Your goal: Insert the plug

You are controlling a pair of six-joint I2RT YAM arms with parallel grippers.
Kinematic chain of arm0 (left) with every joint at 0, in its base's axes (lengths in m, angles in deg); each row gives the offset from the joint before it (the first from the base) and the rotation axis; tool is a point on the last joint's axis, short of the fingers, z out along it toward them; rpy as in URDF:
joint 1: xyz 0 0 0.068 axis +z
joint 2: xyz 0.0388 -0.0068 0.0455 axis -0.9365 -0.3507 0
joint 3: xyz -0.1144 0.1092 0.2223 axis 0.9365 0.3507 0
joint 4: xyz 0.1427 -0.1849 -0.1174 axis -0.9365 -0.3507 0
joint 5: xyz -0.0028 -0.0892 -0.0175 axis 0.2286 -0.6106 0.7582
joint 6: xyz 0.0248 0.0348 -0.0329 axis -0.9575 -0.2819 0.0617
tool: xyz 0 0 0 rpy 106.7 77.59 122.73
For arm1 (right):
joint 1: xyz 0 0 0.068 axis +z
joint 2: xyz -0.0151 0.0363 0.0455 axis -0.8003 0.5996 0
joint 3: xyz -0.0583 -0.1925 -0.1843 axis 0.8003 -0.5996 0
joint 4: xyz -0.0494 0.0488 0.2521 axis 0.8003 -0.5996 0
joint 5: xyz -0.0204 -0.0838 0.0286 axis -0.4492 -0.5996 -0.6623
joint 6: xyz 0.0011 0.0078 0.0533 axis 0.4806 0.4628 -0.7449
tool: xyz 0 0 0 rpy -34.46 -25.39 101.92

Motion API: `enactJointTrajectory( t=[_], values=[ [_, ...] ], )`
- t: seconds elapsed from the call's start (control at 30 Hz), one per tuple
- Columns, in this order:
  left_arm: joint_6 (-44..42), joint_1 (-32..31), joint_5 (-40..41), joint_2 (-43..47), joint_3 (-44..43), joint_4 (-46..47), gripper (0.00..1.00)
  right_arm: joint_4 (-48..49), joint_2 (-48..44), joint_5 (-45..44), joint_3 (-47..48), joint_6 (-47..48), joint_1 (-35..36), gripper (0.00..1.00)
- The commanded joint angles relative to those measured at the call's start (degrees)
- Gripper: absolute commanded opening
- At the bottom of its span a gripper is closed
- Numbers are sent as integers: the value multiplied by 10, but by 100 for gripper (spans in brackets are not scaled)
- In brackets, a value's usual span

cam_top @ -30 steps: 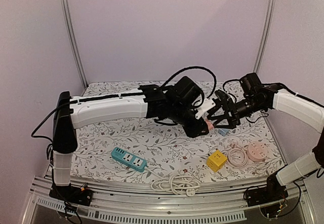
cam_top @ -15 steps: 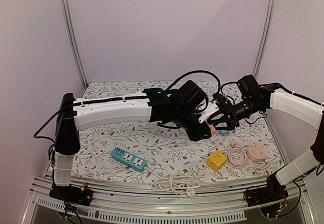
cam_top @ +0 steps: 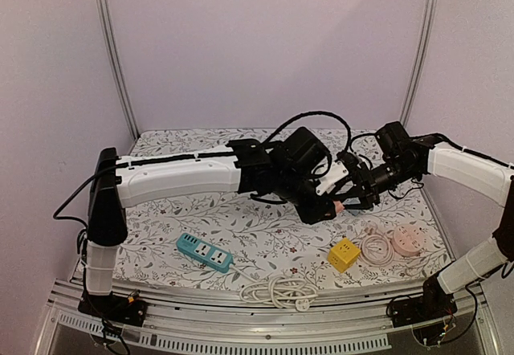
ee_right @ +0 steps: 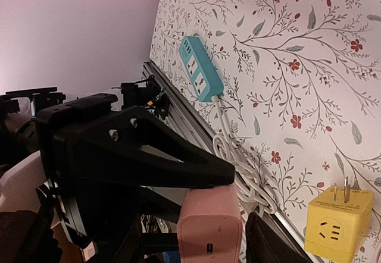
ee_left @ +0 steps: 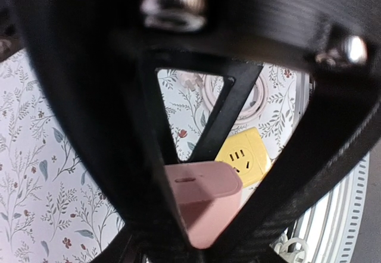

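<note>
Gripping the pink plug (ee_left: 202, 197), the left pincer (cam_top: 330, 203) hides most of it (only one end shows); the right pincer (cam_top: 356, 193) is not yet closed.

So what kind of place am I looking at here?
Most likely a robot test cell in a lab: two arms bolted to an aluminium rail, plain walls with metal posts, and a floral table cover laid with a teal power strip and a yellow cube adapter.

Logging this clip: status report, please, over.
Left gripper shut on pink plug, midair. Right gripper at the plug, not yet closed. Yellow socket cube on table, nothing on it.
</note>
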Motion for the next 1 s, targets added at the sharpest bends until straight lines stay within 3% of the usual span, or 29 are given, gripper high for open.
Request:
enactJointTrajectory(
  t=[0.0,0.57,0.97],
  values=[
    [-6,-11,-5,-9,-15,-9,0,1,-8,9,-6,4,4,56],
    [-13,-12,-2,-29,-38,-25,0,-1,12,-1,-1,7,13,39],
    [-24,-12,-1,-30,-40,-26,0,-1,14,-1,-3,8,18,33]
  ],
)
